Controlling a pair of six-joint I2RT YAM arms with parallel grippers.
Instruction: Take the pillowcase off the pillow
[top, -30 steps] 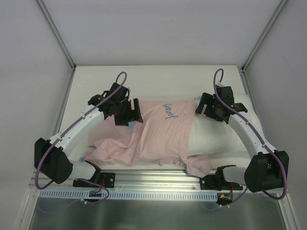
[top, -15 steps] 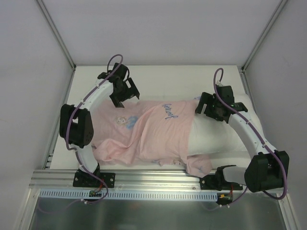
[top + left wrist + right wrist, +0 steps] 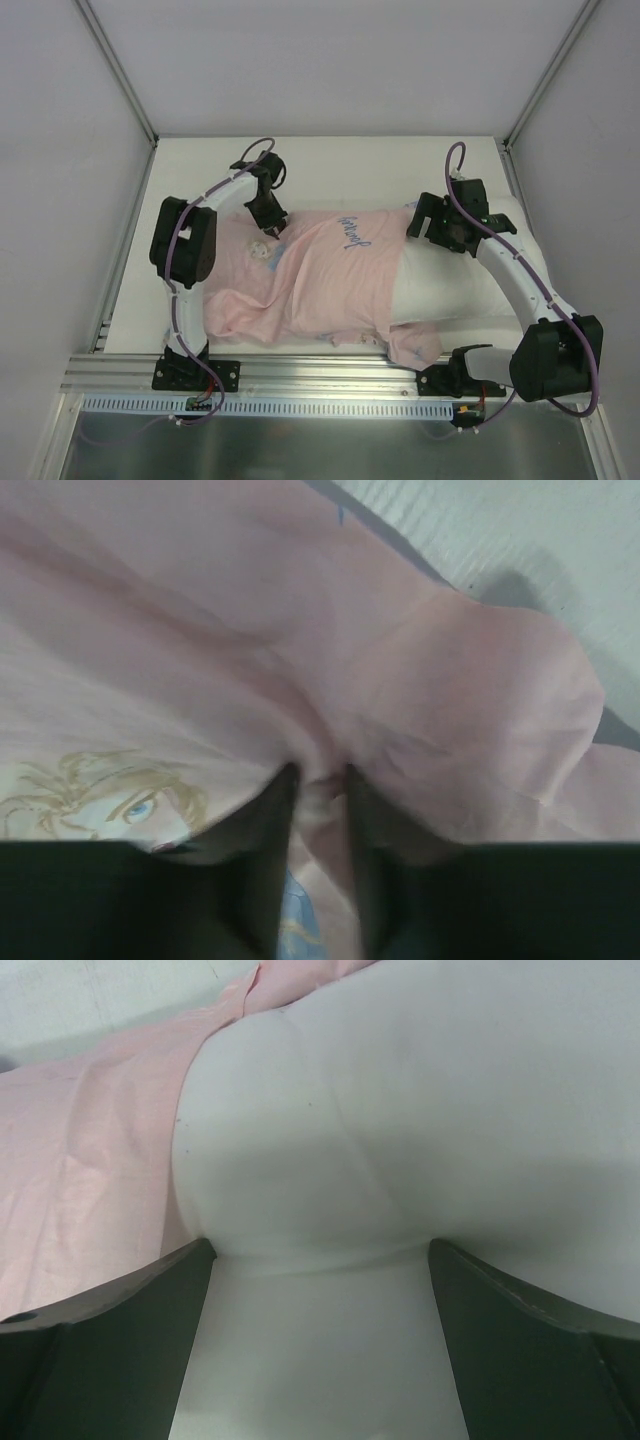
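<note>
The pillowcase (image 3: pixel 330 270) lies pink side up across the table, rumpled, still covering the left part of the white pillow (image 3: pixel 450 285). A faint princess print shows through it near its left end (image 3: pixel 262 252). My left gripper (image 3: pixel 272 228) is on the pillowcase beside the princess print, shut on a pinched fold of the pink fabric (image 3: pixel 318 780). My right gripper (image 3: pixel 420 225) is pressed down on the bare pillow (image 3: pixel 400 1110) just right of the pillowcase's open edge (image 3: pixel 90 1160). Its fingers (image 3: pixel 130 1300) stand wide open with the cushion bulging between them.
The white tabletop (image 3: pixel 370 170) shows behind the pillow. Grey walls (image 3: pixel 60 150) close in the left, back and right. A metal rail (image 3: pixel 330 375) runs along the near edge, and a corner of the pillowcase (image 3: pixel 415 345) hangs toward it.
My left arm came down on the pillowcase beside the princess print and shut on a fold of fabric. The right arm has not moved.
</note>
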